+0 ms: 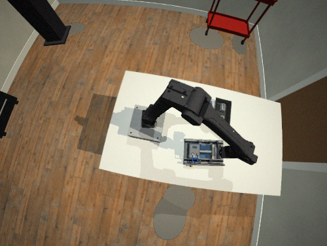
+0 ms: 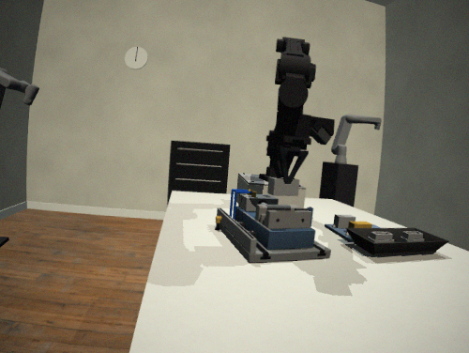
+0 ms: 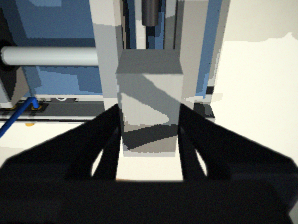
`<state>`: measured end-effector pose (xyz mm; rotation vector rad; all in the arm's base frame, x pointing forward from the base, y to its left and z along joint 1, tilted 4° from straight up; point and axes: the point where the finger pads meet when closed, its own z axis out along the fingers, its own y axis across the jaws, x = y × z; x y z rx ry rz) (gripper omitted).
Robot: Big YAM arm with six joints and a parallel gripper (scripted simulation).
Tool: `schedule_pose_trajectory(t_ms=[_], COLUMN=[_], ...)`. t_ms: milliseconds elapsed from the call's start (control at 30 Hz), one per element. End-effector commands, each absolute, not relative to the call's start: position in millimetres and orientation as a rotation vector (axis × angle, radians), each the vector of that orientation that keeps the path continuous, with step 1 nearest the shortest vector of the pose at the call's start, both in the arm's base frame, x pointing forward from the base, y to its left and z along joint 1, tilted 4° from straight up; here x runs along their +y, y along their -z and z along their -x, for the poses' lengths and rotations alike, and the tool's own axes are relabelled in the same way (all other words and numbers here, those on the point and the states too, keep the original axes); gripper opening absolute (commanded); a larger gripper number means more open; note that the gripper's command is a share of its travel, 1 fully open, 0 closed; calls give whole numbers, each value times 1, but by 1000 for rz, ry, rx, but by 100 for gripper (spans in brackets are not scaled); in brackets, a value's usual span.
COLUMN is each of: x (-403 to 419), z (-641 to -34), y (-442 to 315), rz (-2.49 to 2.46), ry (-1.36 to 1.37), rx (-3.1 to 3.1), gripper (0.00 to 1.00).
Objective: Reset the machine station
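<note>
Aluminum blank [image 2: 283,187] [image 3: 150,112], pinched between the closed-in jaws of the gripper [image 1: 222,152] [image 2: 289,180] [image 3: 149,112], above the vise [image 1: 204,140] [image 2: 281,237] [image 3: 55,30]. Below the jaws and off to one side lies the black outfeed tray [image 1: 228,114] [image 2: 399,247], bearing two finished parts [image 1: 223,106] [image 2: 381,236]; near it, also lower than the jaws, are a gray blank [image 2: 344,221] and a brass blank [image 2: 360,225].

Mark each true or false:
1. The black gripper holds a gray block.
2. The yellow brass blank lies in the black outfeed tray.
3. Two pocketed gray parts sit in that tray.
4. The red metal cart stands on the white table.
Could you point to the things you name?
1. The black gripper [image 1: 222,152] [image 2: 288,180] [image 3: 149,112] holds a gray block [image 2: 283,188] [image 3: 150,95]: true.
2. Brass blank [image 2: 360,225] in outfeed tray [image 1: 229,114] [image 2: 394,250]: false; it is at the blue plate [image 2: 333,228] beyond.
3. Two pocketed parts [image 1: 223,106] [image 2: 381,236] in the tray: true.
4. Red cart [image 1: 229,24] on the table [image 1: 258,131] [image 2: 234,305]: false; it stands on the floor [image 1: 131,39] [image 2: 84,272].
</note>
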<state>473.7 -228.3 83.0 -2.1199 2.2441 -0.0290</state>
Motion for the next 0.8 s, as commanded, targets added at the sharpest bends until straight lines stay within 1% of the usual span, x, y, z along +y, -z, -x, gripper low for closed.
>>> schedule_pose_trajectory(t_ms=[0,767], x=[-239,-239], z=[-493,-494], y=[-111,-104], rz=[2119,2123], ry=[108,95], rx=[2214,2216], gripper=[0,0])
